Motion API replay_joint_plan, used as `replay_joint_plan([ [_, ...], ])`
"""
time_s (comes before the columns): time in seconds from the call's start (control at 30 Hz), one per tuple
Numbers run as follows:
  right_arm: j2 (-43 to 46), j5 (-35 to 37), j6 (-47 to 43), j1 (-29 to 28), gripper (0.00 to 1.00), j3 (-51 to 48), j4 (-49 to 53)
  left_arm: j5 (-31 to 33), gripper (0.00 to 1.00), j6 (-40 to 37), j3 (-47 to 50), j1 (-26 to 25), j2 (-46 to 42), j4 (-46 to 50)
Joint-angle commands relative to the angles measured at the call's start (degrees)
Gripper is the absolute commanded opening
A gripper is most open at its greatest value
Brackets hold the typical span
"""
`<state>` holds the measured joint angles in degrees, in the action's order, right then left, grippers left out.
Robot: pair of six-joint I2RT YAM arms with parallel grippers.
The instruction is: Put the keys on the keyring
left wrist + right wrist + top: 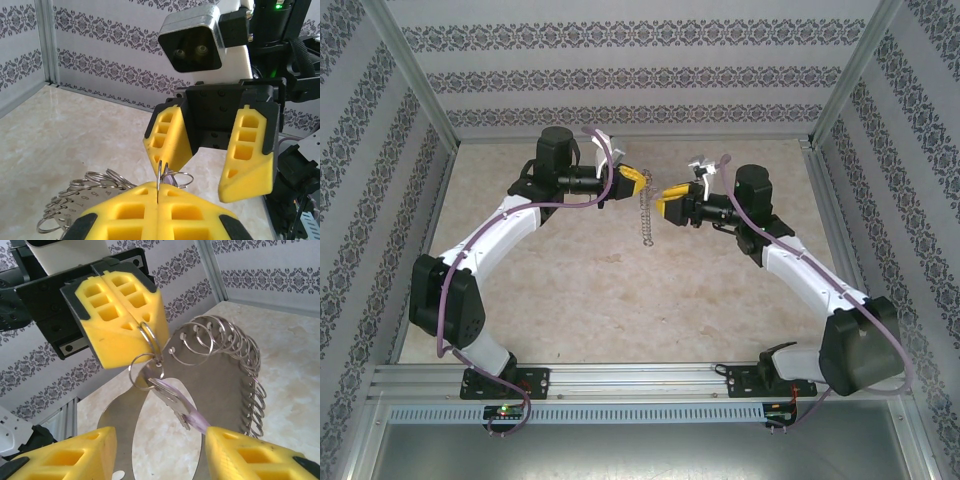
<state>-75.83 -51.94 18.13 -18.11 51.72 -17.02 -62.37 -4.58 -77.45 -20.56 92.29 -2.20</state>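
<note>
Pale marble-patterned table (620, 300), aluminium rail (640, 378) along its near edge.

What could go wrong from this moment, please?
1. The left gripper, jaws shut, pinches only one thin ring at its tips; the keyring hanging from it could slip and drop.
2. The key dangles freely by the right gripper, jaws open; closing may knock it aside instead of gripping it.

Over the table (620, 300), left gripper (640, 181) facing right gripper (662, 203), keyring (645, 218) hanging between them from the left one; key (172, 399) dangling on a small loop (144, 371), between the right jaws.
</note>
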Motion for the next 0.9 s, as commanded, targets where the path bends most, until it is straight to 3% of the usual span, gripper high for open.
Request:
replay_joint_plan([
  [0.0, -1.2, -2.1, 0.3, -0.4, 0.49, 2.3, -3.1, -1.7, 0.00, 1.9, 0.1, -0.3, -2.0, -4.8],
  [0.27, -3.1, -4.3, 0.2, -0.9, 0.43, 4.5, -3.2, -4.2, 0.00, 2.4, -0.4, -0.4, -1.4, -4.3],
  [0.43, -3.7, -8.1, -0.2, -1.4, 0.10, 5.7, -1.6, -4.4, 0.00, 2.7, -0.4, -0.5, -1.5, -4.3],
  [0.5, -3.4, -8.5, -0.6, -1.4, 0.01, 5.6, -1.0, -4.4, 0.00, 2.9, -0.4, -0.5, -1.6, -4.6],
  [0.87, -4.2, -8.6, -3.7, -1.9, 0.00, 5.8, 4.6, -3.8, 0.00, 4.7, 0.1, -0.7, -2.4, -7.4],
])
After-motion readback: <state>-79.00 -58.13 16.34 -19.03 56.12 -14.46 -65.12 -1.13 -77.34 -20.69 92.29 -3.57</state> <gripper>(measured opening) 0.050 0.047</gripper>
